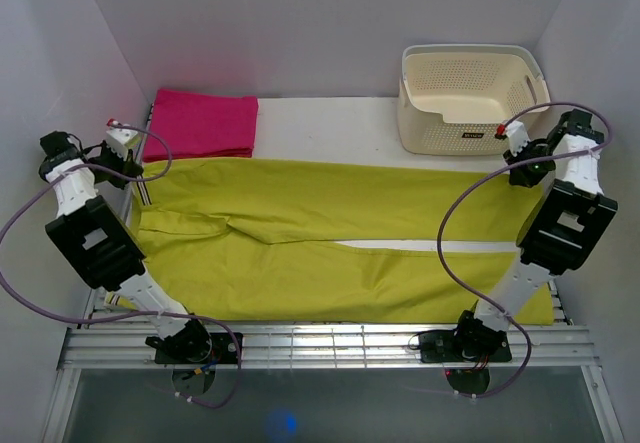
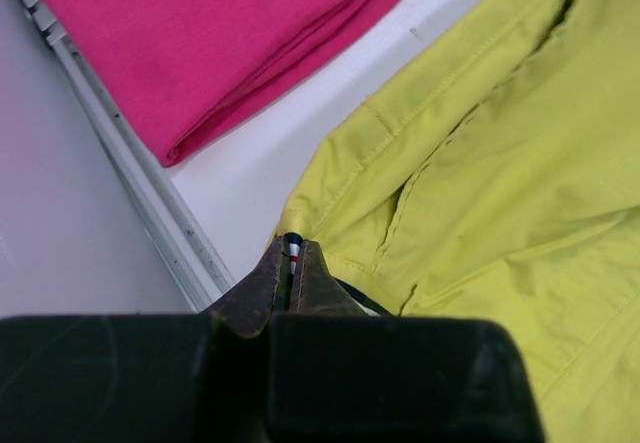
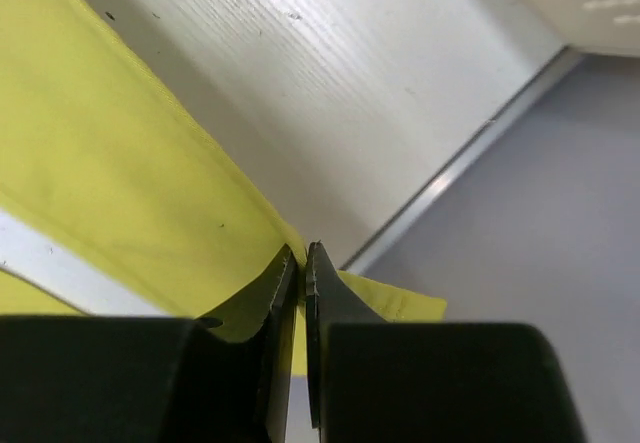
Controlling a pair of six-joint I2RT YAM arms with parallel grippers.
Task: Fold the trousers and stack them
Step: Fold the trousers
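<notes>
The yellow-green trousers (image 1: 320, 238) lie spread flat across the table, waistband at the left, legs running to the right, with a thin pale stripe (image 1: 430, 245) between the legs. My left gripper (image 1: 133, 168) is at the far left corner of the waistband. In the left wrist view it (image 2: 291, 261) is shut on the waistband edge, where a striped trim shows between the jaws, beside the trousers (image 2: 500, 163). My right gripper (image 1: 527, 173) is at the far right leg end. In the right wrist view it (image 3: 303, 263) is shut on the hem of the trousers (image 3: 110, 153).
A folded magenta-pink cloth (image 1: 200, 123) lies at the back left, close to the waistband, and shows in the left wrist view (image 2: 220, 33). A cream perforated basket (image 1: 470, 98) stands at the back right. White walls enclose the table; a metal rail (image 1: 320, 343) runs along the near edge.
</notes>
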